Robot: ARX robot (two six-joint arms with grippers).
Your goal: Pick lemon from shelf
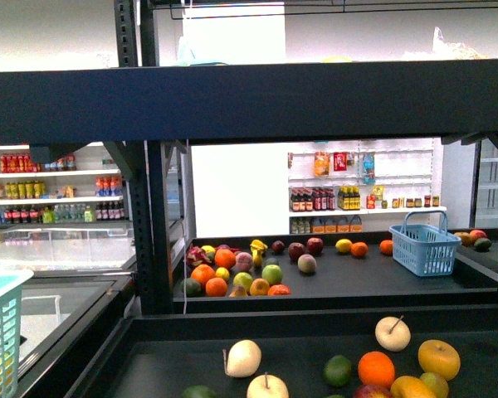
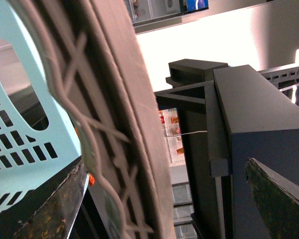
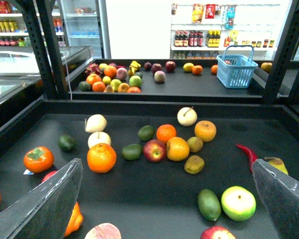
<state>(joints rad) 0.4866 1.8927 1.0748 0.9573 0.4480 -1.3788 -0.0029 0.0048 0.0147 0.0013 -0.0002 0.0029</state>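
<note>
A black metal shelf with wide dark trays is seen from the front, with fruit scattered over two tiers. The lemon is found on the rear tray, just beside a small orange and well to the left of a blue basket. In the right wrist view the same lemon is shown far off at the back. It is well apart from the right end effector, which is held released, its two dark fingers spread wide above the nearer tray. On that tray oranges, pale apples and green fruit are laid out. The left end effector is also shown released, with nothing gripped, close beside a pale blue basket and a wire frame.
</note>
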